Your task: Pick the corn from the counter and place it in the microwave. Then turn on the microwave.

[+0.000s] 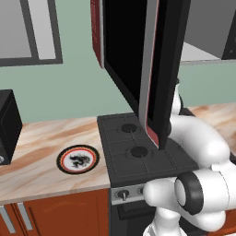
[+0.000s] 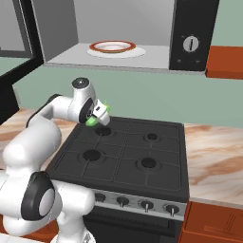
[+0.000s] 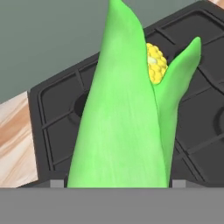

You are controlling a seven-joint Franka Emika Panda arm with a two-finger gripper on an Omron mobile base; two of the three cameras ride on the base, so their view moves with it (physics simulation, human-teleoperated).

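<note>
The corn (image 3: 118,127), a bright-green husked cob with yellow kernels at its tip, is gripped in my gripper (image 2: 98,114), which is shut on it. It hangs in the air over the back left burner of the black stovetop (image 2: 128,152), below the microwave's opening. The microwave (image 2: 192,28) is mounted above the stove with its door (image 1: 159,69) swung wide open. Inside it lies a red-rimmed plate (image 2: 112,46), and a dial (image 2: 191,43) sits on its black panel. The counter (image 1: 41,152) runs on both sides of the stove.
A round black-and-red-rimmed plate (image 1: 78,159) lies on the counter left of the stove. A small black box (image 1: 7,124) stands at the far left. The open microwave door hangs down close beside my arm. Stove knobs (image 2: 122,201) line the front.
</note>
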